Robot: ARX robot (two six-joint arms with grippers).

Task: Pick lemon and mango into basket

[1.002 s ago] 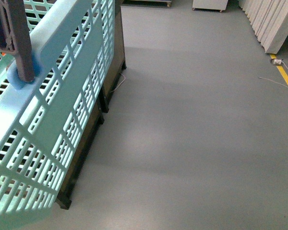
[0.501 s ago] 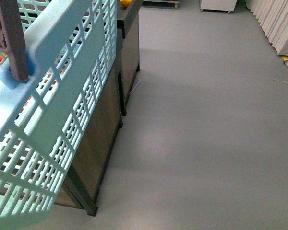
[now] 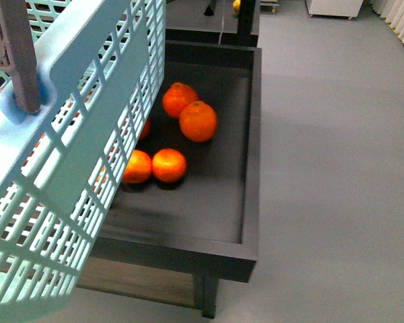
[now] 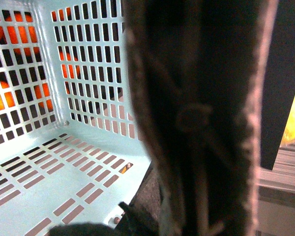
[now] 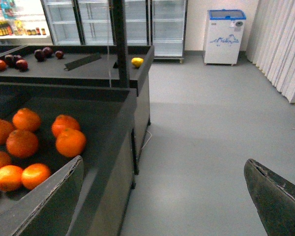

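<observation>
**Left claw hidden behind the basket [image 3: 87,101] handle [image 4: 201,118], right claw [image 5: 163,162] spread wide, lemon [image 5: 136,62] far off**

Left claw's fingers cannot be made out. The brown handle fills the middle of the left wrist view, blurred and close, so I cannot tell whether that claw is clenched on it. The teal basket hangs tilted at the left of the front view. The stretch of its slotted floor that shows from the left wrist is bare.

Through its slots and just to its right, oranges [image 3: 198,121] lie in a black display bin [image 3: 252,134]; these are not wanted.

At upper centre of the right wrist view, one small yellow fruit sits near the corner of the next black table [image 5: 54,69]. I take it for the lemon, though it is too small to be sure. It is well apart from the released right claw, whose two fingers [image 5: 44,201] frame the lower corners.

No mango is plainly in view. A yellow blur at the right edge of the left wrist view cannot be named.

The step in hand looks like the approach to that table. To do it well:
- Pass the orange bin without brushing it with the basket.
- Stop with the yellow fruit inside the right arm's reach.
- Hold the basket level and low beside the table.
- Bring the spread jaws down across the fruit's short side.
</observation>
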